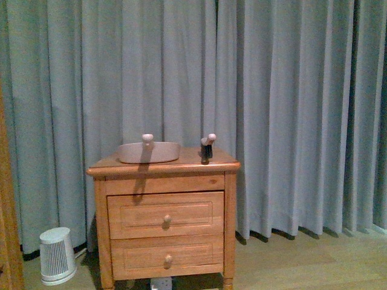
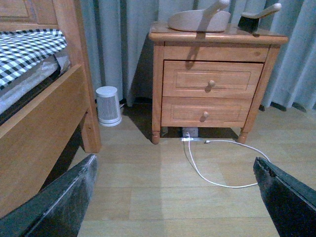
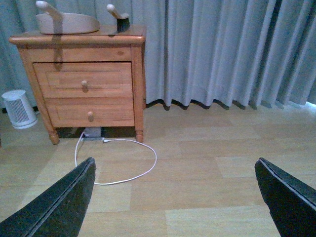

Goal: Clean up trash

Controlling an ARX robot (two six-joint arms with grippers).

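Observation:
The trash does not show in any view. My left gripper (image 2: pixel 175 161) is open above bare wooden floor, with nothing between its dark fingers (image 2: pixel 64 202). My right gripper (image 3: pixel 174 162) is also open over the floor and holds nothing. Neither arm shows in the front view. A beige dustpan (image 1: pixel 149 152) and a small hand brush (image 1: pixel 207 148) rest on top of the wooden nightstand (image 1: pixel 166 223), far ahead of both grippers.
A white cable (image 2: pixel 207 173) loops on the floor from a socket under the nightstand. A small white ribbed appliance (image 1: pixel 57 255) stands left of the nightstand. A wooden bed frame (image 2: pixel 44 123) with checked bedding is at the left. Grey curtains (image 1: pixel 290 109) hang behind.

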